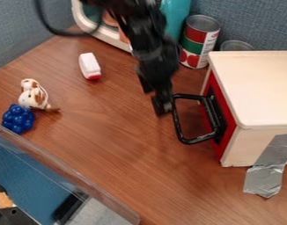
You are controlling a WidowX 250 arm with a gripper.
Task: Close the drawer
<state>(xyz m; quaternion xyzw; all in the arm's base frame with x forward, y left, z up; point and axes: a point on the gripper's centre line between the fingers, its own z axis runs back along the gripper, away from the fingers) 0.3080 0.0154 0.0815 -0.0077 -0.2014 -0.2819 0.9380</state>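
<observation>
End effector (162,104) hangs just beside the black drawer handle (199,139), spread or pressed together I cannot tell.

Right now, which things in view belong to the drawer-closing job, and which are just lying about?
Job:
- red drawer front
- black handle
- pale box
- end effector, by the handle

Lying about:
- white-and-red item
- spotted toy
- blue cluster
- red-and-green can
- clear-sided tray
</observation>
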